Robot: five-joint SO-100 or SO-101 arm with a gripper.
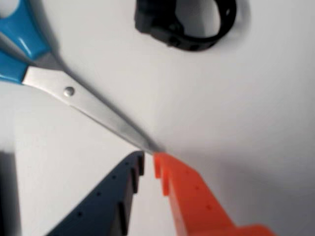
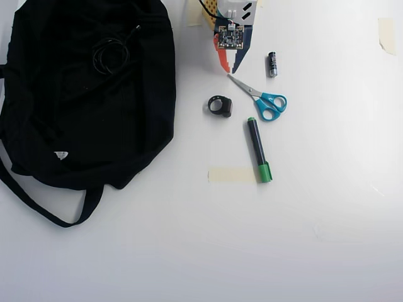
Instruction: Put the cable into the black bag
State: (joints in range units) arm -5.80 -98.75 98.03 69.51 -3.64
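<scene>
The cable point(image 2: 110, 55) is not near my gripper point(image 1: 148, 158) at all; in the overhead view it lies as a small loose coil on top of the black bag point(image 2: 88, 119), near the bag's upper part, with its short straight end pointing up and to the right. Whether it sits on the fabric or in an opening I cannot tell. My gripper holds nothing: in the wrist view the dark finger and the orange finger point(image 1: 197, 201) stand almost together, only a thin gap between their tips, over bare white table point(image 1: 246, 98). Right at those tips lies the point of the scissors point(image 1: 74, 93), blades closed, the blue handles running away to the upper left of that view. I judge this a matter of where I happen to hang, not a grasp, since scissors are no part of my job. Beyond them sits a small black ring-shaped thing point(image 1: 189, 22), well apart from my fingers. Farther out, the overhead view shows a green-capped marker point(image 2: 258, 150) lying with its tip on a strip of tape point(image 2: 230, 175), and a small battery point(image 2: 272, 64) beside my arm.
</scene>
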